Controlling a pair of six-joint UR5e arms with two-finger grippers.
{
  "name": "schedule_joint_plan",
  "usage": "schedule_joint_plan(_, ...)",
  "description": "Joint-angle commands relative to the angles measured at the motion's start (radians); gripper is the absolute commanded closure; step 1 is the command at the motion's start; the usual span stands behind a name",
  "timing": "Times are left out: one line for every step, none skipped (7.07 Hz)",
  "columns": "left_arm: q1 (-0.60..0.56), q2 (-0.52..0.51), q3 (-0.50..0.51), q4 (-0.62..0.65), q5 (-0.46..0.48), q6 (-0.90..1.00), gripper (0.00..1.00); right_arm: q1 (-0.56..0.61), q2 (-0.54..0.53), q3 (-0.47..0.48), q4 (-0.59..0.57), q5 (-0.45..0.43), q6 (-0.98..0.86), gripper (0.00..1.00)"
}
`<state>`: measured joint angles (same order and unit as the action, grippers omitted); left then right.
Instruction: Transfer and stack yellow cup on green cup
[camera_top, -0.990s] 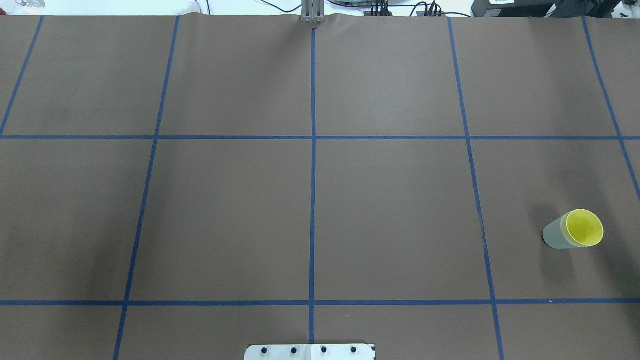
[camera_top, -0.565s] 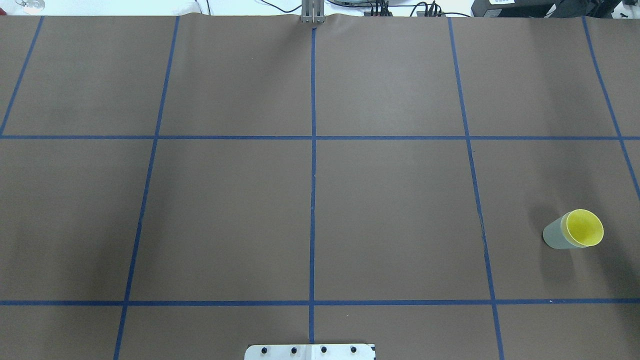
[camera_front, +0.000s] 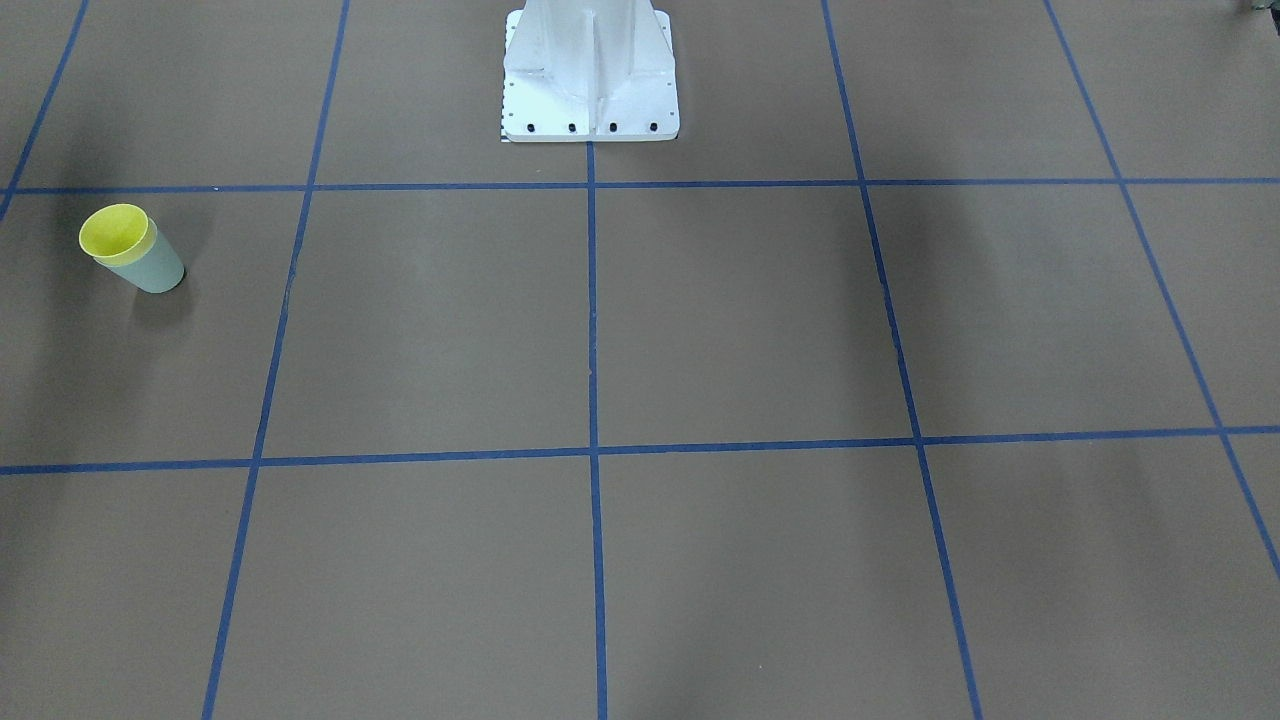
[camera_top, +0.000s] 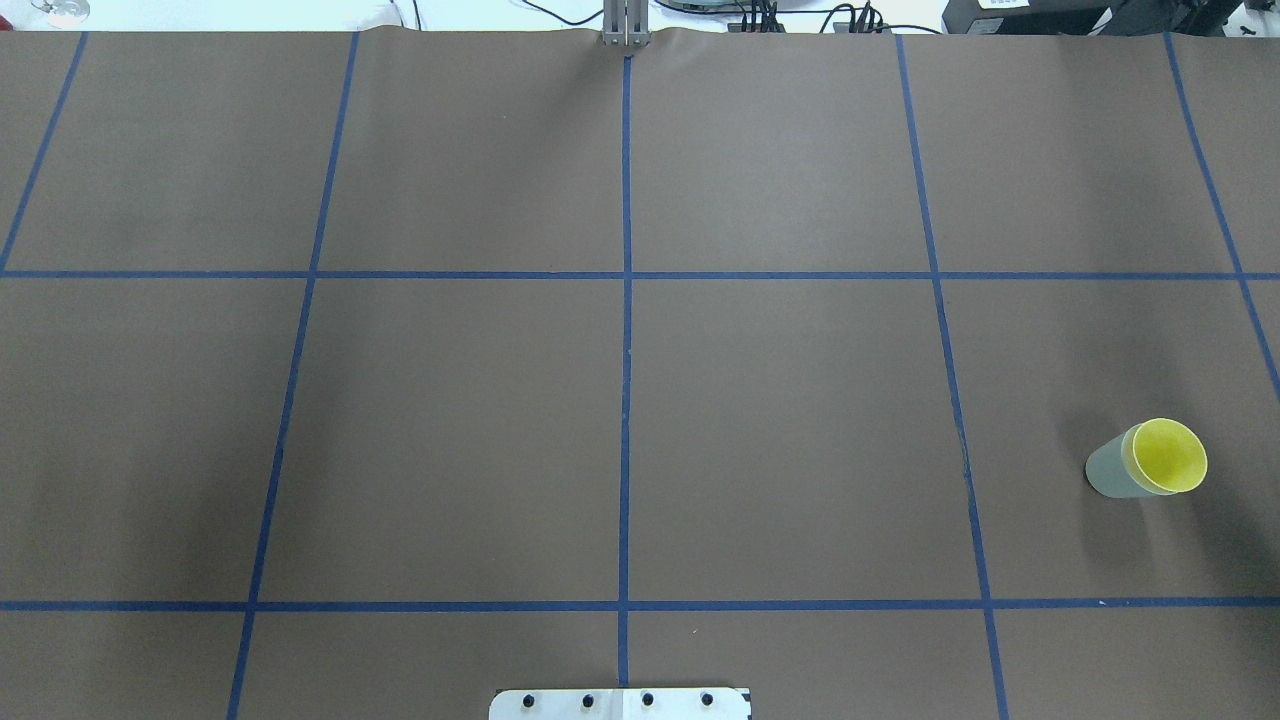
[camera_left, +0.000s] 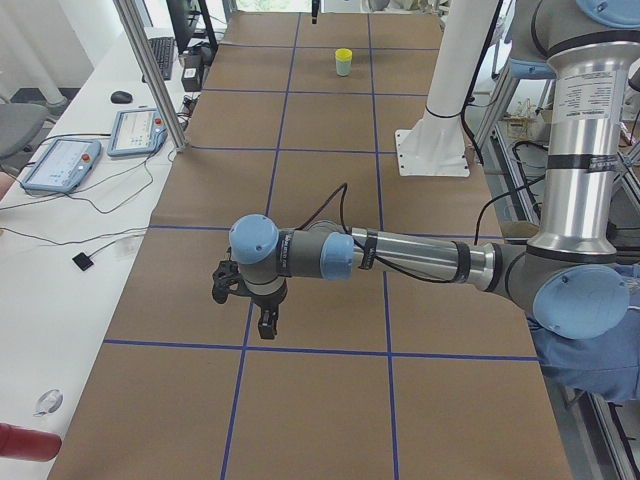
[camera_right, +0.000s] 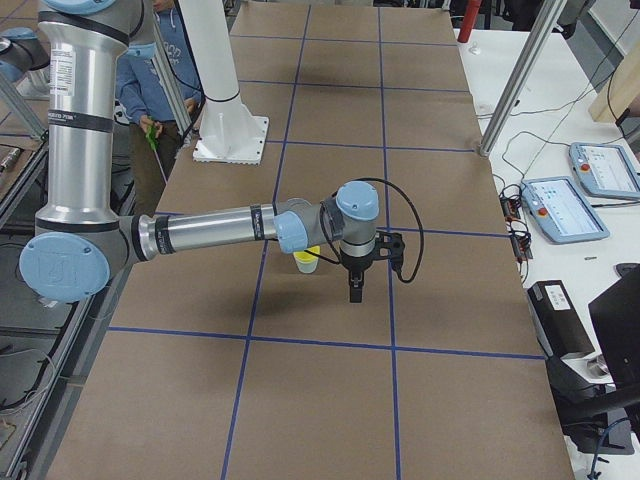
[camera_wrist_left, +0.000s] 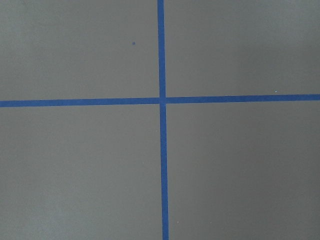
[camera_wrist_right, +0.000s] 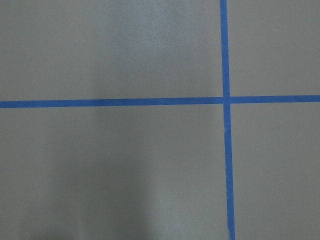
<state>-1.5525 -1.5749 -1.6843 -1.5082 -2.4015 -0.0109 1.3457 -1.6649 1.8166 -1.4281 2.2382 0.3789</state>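
Note:
The yellow cup (camera_top: 1168, 456) sits nested inside the green cup (camera_top: 1108, 472), upright at the table's right near side. The pair also shows in the front view, yellow cup (camera_front: 117, 230) in green cup (camera_front: 150, 268). Neither gripper shows in the overhead, front or wrist views. My left gripper (camera_left: 266, 325) hangs fingers-down over the table's left end, far from the cups. My right gripper (camera_right: 354, 290) hangs fingers-down beside the yellow cup (camera_right: 308, 254), apart from it. I cannot tell whether either gripper is open or shut. Both wrist views show only the table's brown cover and blue tape.
The white robot pedestal (camera_front: 590, 70) stands at the table's near middle edge. Blue tape lines (camera_top: 625, 400) divide the brown table cover into squares. Teach pendants (camera_left: 60, 162) and cables lie on a side table beyond the far edge. A person in blue (camera_right: 165, 60) stands behind the robot.

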Motion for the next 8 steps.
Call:
schedule_joint_plan(0.000, -0.004, 0.002, -0.024, -0.025, -0.004, 0.00, -0.005, 0.004, -0.005, -0.002, 0.001, 0.000, 0.00)
schedule_joint_plan(0.002, -0.007, 0.003, -0.024, -0.013, -0.003, 0.00, -0.005, 0.007, -0.006, -0.002, 0.003, 0.001, 0.00)
schedule_joint_plan(0.002, -0.008, 0.002, -0.024, -0.013, 0.000, 0.00, -0.005, 0.007, -0.006, -0.002, 0.009, 0.001, 0.00)
schedule_joint_plan(0.003, -0.008, 0.006, -0.026, -0.014, 0.002, 0.00, -0.005, 0.008, -0.006, -0.002, 0.032, 0.001, 0.00)
schedule_joint_plan(0.002, -0.007, 0.006, -0.026, -0.014, 0.003, 0.00, -0.005, 0.010, -0.006, -0.002, 0.035, 0.001, 0.00)
schedule_joint_plan(0.002, -0.007, 0.009, -0.026, -0.014, 0.003, 0.00, -0.005, 0.010, -0.005, 0.000, 0.035, 0.001, 0.00)
schedule_joint_plan(0.002, -0.007, 0.009, -0.026, -0.018, 0.002, 0.00, -0.005, 0.008, -0.003, -0.002, 0.035, 0.001, 0.00)
schedule_joint_plan(0.002, -0.005, 0.012, -0.026, -0.016, 0.002, 0.00, -0.005, 0.008, -0.005, 0.000, 0.035, 0.001, 0.00)
